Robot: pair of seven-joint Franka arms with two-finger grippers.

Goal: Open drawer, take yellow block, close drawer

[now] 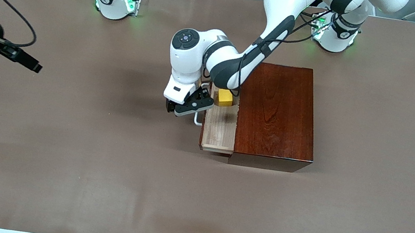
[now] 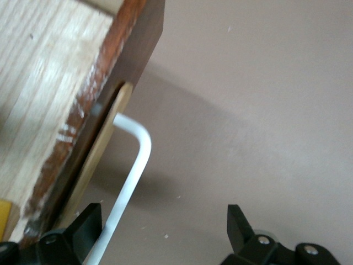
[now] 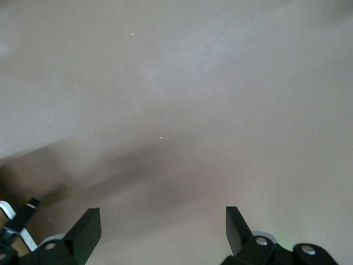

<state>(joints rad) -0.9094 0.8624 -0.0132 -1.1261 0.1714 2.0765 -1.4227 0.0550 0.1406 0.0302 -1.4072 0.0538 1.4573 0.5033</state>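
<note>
Fingers of the left end effector (image 1: 188, 107) are standing apart, holding nothing, straddling the white handle (image 2: 129, 182) at the drawer's front panel; one finger (image 2: 83, 226) is sitting just beside the handle bar, the other (image 2: 240, 223) is hanging over bare tabletop (image 1: 61, 143).

Drawer (image 1: 219, 131) is standing partly pulled out of the reddish-brown wooden box (image 1: 277, 111), toward the right arm's end of the tabletop, pale interior showing.

Yellow block (image 1: 224, 98) is lying inside the drawer, at the end farther from the front camera, close under the left arm's wrist.

Right end effector (image 3: 160, 232) is moving with fingers wide apart over bare tabletop, well away from the box.

Progress, as judged: opening is looking done or nearly so; taking the block and closing are remaining.

Orientation: drawer is sliding along the tabletop's length, handle facing the right arm's end; its exposed tray is running long across that slide direction, toward and away from the front camera.
</note>
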